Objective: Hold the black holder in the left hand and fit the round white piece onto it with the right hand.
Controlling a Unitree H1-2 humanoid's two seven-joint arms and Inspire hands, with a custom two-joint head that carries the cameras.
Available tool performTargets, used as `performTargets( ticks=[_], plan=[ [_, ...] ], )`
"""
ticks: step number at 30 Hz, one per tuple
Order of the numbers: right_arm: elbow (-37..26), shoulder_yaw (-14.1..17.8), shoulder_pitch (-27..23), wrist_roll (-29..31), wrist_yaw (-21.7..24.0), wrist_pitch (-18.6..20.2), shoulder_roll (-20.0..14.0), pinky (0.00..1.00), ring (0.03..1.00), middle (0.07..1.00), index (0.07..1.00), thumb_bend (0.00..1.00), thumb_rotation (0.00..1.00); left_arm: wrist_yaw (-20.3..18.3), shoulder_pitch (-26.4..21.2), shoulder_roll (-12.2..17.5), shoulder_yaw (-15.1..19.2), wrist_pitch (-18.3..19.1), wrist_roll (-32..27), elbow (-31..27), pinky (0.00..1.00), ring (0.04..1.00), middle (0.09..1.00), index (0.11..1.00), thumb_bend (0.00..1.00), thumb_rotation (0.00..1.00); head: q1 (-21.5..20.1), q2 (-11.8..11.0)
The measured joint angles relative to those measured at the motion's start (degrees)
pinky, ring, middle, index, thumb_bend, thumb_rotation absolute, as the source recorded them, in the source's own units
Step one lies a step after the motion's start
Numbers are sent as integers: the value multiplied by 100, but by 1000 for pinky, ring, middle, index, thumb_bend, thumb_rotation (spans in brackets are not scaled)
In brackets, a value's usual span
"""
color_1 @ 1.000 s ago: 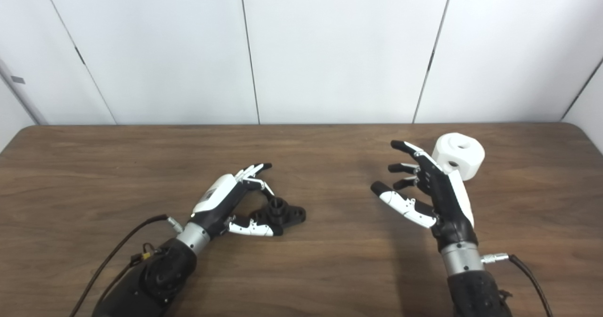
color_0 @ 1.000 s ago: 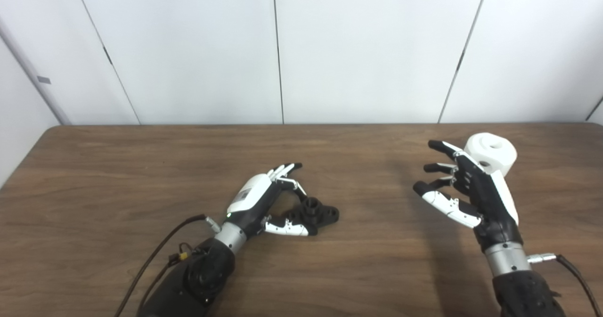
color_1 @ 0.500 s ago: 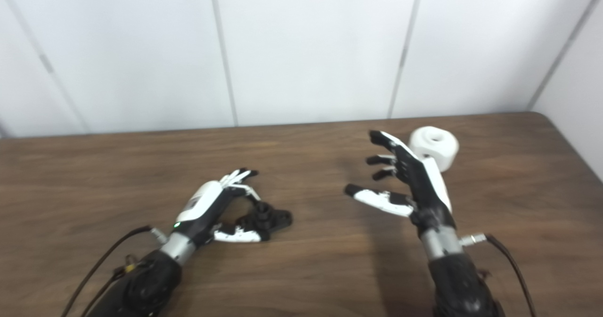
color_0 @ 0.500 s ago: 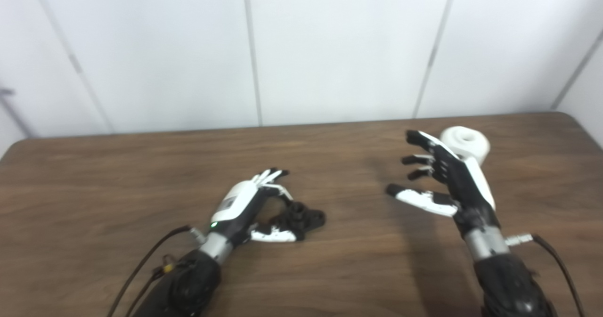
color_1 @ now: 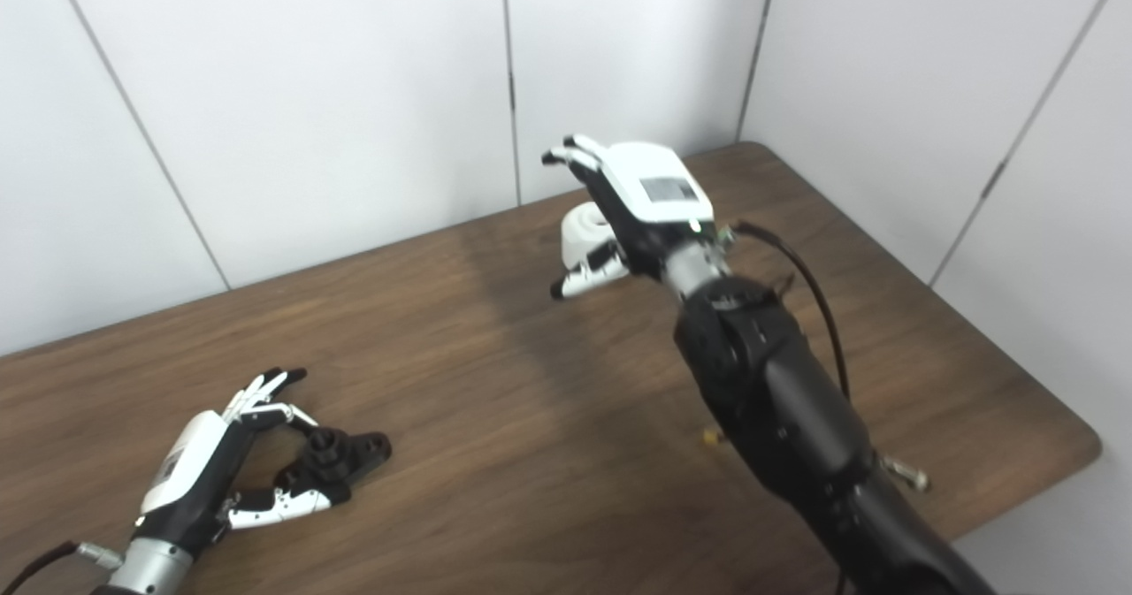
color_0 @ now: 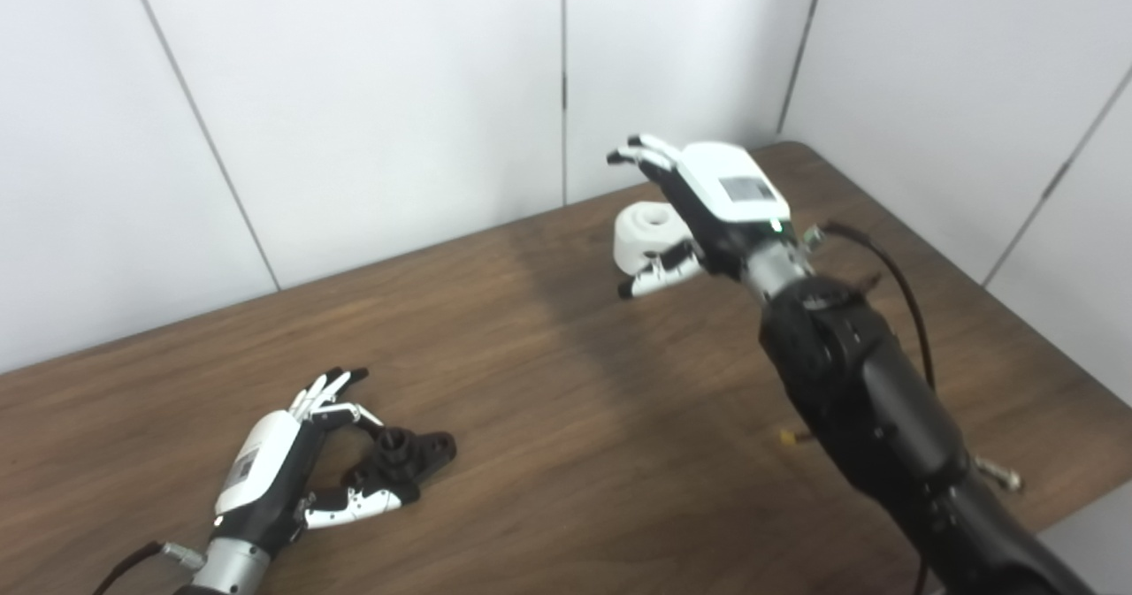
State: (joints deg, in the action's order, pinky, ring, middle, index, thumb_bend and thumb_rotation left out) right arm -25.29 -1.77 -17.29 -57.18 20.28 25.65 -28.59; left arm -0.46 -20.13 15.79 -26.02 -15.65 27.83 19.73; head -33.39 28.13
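Spanning both views, a brown table (color_0: 548,418) carries everything. Right hand (color_0: 707,202) hovers over the white piece (color_0: 641,234) near the far edge, fingers spread, holding nothing. Left hand (color_0: 283,467) holds the black holder (color_0: 402,458) between thumb and index finger.

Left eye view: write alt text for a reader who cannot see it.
The right hand, fingers apart, reaches over the round white piece far across the wooden table. Near the left edge, the left hand holds the black holder lying on the table.
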Motion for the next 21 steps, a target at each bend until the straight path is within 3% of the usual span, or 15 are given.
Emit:
performTargets(
  ticks=[5,15,18,21],
  plan=[
    [148,176,-263,-344,396,78,-105,863,946,977,884,842,279,-98,-10,-1,40,-159,1,65,1000,1000,938,484,524,57,-53,-79],
    [683,268,-928,-1080,1922,95,-456,934,1000,1000,966,924,378,-184,31,-9,132,-215,13,57,1000,1000,939,485,523,54,-27,-115],
    [966,266,-1108,-970,2198,89,-457,887,1000,1000,945,935,332,-190,37,-10,143,-225,17,51,1000,1000,939,485,523,54,0,-97],
    [1202,225,-1159,-685,2197,52,-458,867,999,1000,935,956,345,-218,52,-11,158,-220,17,15,1000,1000,943,485,523,54,17,-71]
  ],
)
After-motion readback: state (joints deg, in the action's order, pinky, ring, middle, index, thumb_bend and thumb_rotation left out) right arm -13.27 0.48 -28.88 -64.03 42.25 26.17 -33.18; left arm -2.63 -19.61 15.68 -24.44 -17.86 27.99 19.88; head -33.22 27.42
